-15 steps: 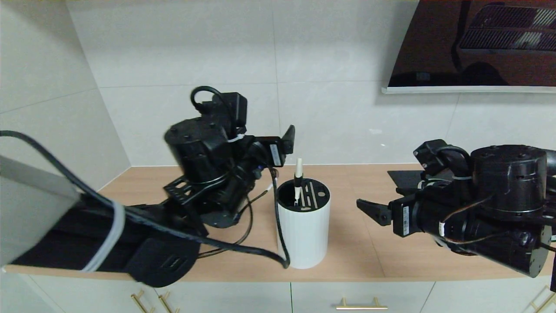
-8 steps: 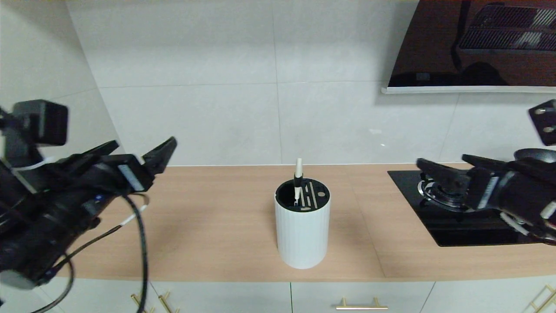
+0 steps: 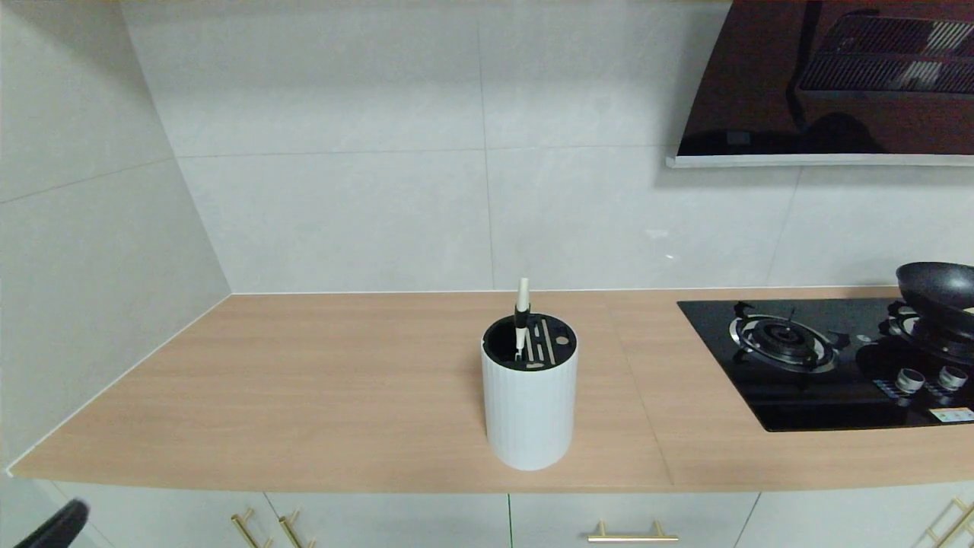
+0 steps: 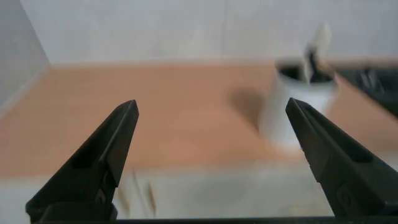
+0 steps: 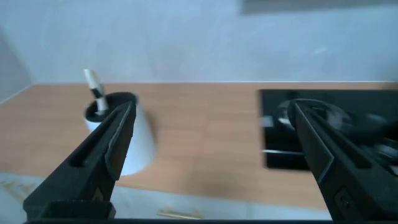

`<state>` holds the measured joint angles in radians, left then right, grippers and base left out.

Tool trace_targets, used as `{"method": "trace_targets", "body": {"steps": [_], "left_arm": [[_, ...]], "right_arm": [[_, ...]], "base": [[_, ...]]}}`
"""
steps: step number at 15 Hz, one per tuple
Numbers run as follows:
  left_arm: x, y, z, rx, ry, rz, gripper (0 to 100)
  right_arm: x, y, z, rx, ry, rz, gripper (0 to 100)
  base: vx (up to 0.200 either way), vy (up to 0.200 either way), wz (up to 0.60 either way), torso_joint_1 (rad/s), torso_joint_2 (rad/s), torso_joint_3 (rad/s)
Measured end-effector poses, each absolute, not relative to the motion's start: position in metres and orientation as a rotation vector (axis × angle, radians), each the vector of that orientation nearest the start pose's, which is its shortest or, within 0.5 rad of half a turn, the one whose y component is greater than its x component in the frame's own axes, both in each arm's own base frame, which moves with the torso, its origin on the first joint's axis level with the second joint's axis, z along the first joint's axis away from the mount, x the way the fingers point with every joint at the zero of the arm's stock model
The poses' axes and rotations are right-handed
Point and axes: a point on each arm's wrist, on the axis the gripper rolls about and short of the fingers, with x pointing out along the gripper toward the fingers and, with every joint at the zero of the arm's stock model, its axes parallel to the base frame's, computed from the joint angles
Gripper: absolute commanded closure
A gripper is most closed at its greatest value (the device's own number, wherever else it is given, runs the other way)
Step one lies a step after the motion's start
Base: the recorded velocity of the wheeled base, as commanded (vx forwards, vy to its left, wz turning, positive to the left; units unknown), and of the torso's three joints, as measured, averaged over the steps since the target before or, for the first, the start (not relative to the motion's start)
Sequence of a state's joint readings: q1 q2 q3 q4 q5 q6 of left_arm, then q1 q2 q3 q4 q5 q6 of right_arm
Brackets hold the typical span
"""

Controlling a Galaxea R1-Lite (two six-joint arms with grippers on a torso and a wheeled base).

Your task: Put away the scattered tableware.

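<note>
Standing near the counter's (image 3: 304, 396) front edge in head view, the white ribbed holder (image 3: 529, 411) held one utensil (image 3: 521, 316), upright in a slot, white handle tip up; hob (image 3: 806, 373) w/ black pan (image 3: 940, 293) lay well to its right. Left wrist view: left gripper (image 4: 211, 155) hung out in front of the counter, level, fingers wide apart, empty, holder beyond. Right wrist view: right gripper (image 5: 214, 155) likewise spread & empty, facing holder & hob.

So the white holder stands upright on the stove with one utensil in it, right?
No. The holder stands upright with one utensil in it, but on the wooden counter, apart from the stove, as the head view shows.
</note>
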<state>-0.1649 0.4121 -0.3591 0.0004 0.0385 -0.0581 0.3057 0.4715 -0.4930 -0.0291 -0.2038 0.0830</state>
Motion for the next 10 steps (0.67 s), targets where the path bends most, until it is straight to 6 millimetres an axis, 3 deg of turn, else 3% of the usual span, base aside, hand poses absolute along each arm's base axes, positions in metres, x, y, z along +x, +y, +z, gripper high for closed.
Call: {"method": "trace_targets", "body": {"steps": [2,4,7,10], "left_arm": [[-0.027,0.006,0.174,-0.058,0.009,-0.101,0],[-0.044,0.01,0.173,-0.057,-0.075,0.017,0],[-0.056,0.007,0.171,-0.011,-0.153,0.086,0],[-0.054,0.003,0.147,0.073,-0.159,0.115,0]], "right_arm": [[-0.024,-0.011,0.201,0.085,-0.048,0.062,0],[-0.044,-0.014,0.184,0.084,-0.072,-0.014,0],[-0.054,-0.009,0.17,0.083,-0.114,-0.13,0],[-0.063,-0.005,0.157,0.068,-0.156,-0.176,0]], "base": [[0.0,0.0,0.0,0.0,0.0,0.0],[0.0,0.0,0.0,0.0,0.0,0.0],[0.0,0.0,0.0,0.0,0.0,0.0],[0.0,0.0,0.0,0.0,0.0,0.0]]}}
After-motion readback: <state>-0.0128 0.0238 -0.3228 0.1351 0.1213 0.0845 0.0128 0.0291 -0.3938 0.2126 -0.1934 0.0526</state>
